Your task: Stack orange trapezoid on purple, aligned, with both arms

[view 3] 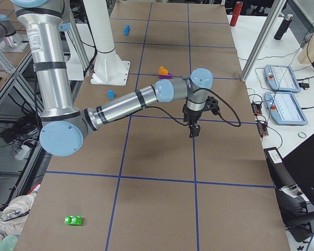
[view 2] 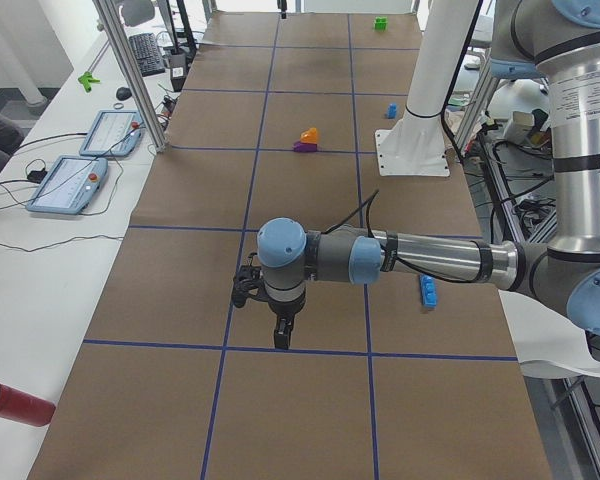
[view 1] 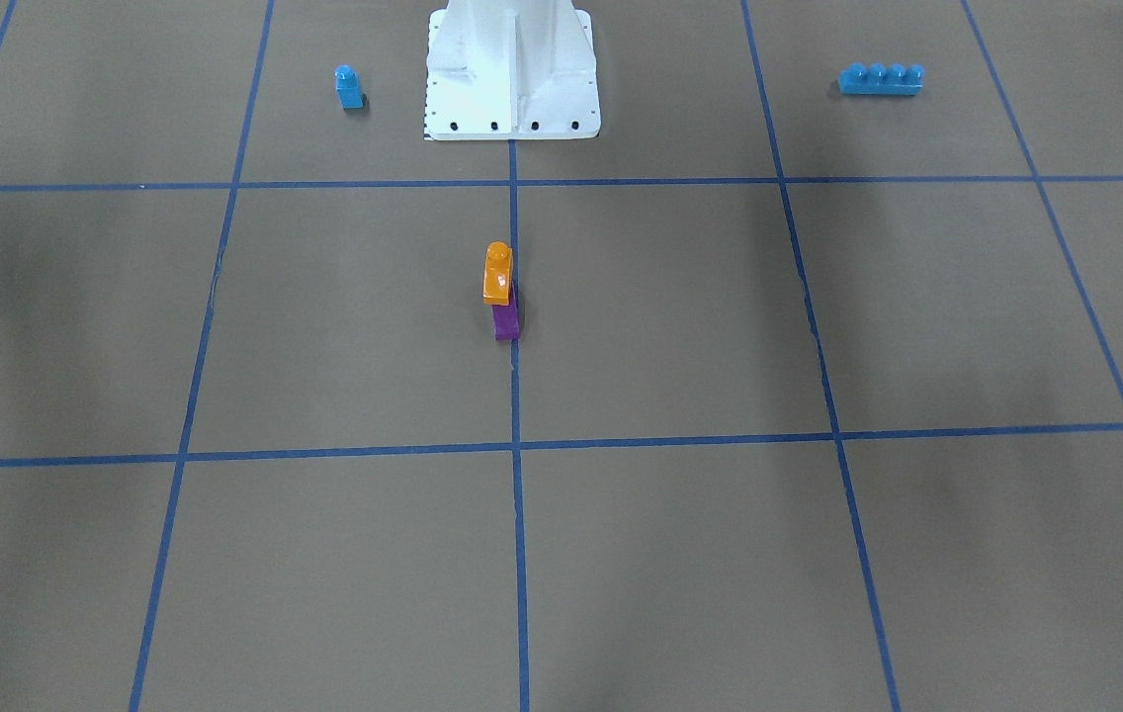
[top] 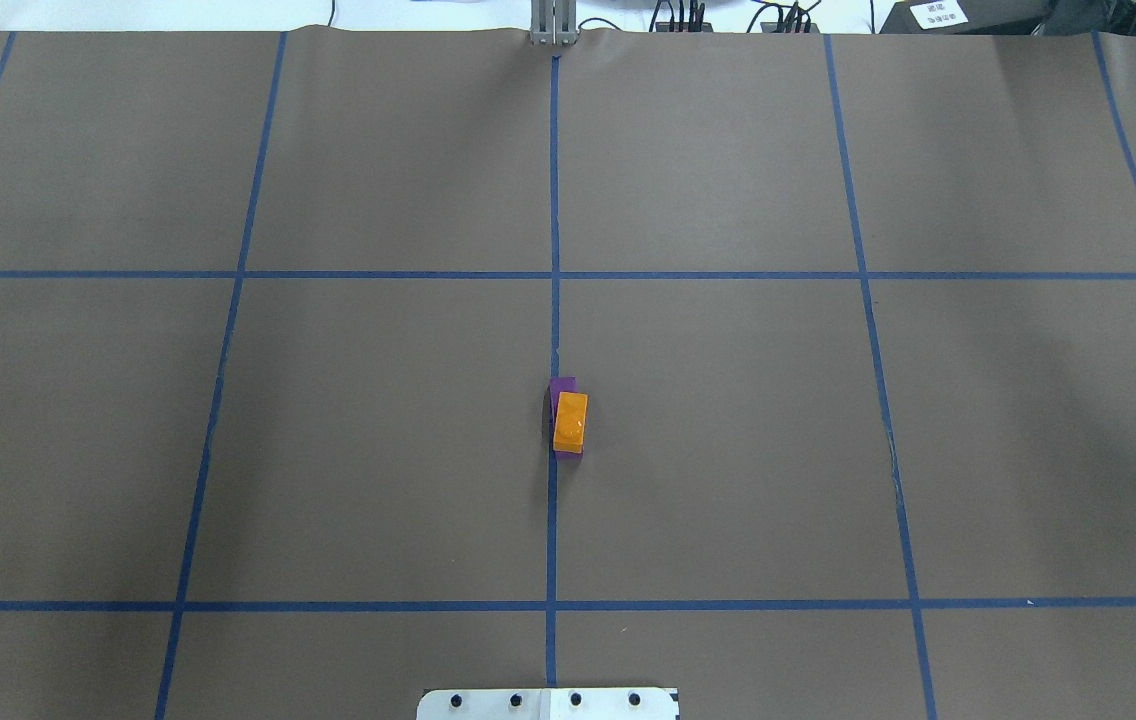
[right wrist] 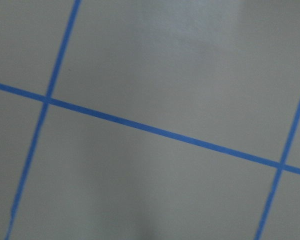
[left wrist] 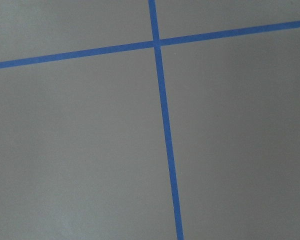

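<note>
Although both arms hang well away from it, the orange brick point(top: 570, 421) already sits on top of the purple brick point(top: 561, 386), out in front of the white pedestal point(view 1: 512, 69) and right on the blue tape line point(top: 554, 200) that runs straight out from the pedestal's middle.

Both bricks look like small, hard, glossy plastic. I'd judge them light and stiff but slick, so pinching the sloped face would likely make one squirt out. The flat, upright long sides look like the safe place to hold. A light push could shift the whole pair, so I'd want one arm steadying the purple brick while the other works on the orange one.

The orange brick's long axis runs roughly along the tape line, with its stud at the end nearer the pedestal and its lower, sloped end pointing away. It looks turned a touch off the purple brick, which pokes out at the end farther from the pedestal, so I wouldn't call the stack aligned.

The left gripper point(view 2: 281, 338) hangs far off to one side of the pedestal and the right gripper point(view 3: 194, 130) off to the other. Neither is holding a brick, and I can't tell from here whether their fingers are apart or together.
</note>
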You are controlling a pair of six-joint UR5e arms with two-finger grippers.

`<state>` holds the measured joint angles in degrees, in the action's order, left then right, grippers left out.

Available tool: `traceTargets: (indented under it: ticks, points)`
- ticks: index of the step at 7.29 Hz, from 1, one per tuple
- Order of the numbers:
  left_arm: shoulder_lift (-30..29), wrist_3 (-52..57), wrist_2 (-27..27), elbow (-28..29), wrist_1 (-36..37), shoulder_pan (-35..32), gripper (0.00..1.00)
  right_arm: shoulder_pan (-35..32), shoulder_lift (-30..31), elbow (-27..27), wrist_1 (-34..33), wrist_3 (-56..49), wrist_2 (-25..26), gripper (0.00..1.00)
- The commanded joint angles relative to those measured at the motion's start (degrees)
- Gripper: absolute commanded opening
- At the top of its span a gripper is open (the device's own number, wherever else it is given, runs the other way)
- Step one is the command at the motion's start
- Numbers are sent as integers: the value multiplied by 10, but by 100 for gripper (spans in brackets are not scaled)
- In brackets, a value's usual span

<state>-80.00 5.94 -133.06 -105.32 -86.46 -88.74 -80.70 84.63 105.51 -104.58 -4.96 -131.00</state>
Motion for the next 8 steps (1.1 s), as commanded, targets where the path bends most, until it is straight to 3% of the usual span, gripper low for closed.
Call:
traceTargets:
  ticks: [1,3,8]
  points:
    - [3,21,-7,-13,29,-11,100,-67,94,-1,2,-84,1,100]
    - [-3,21,-24,-15,55,-25,100,-91,147,-1,65,-80,1,100]
    - [3,22,-31,-33,49,-35,100,-95,149,17,70,-45,0,100]
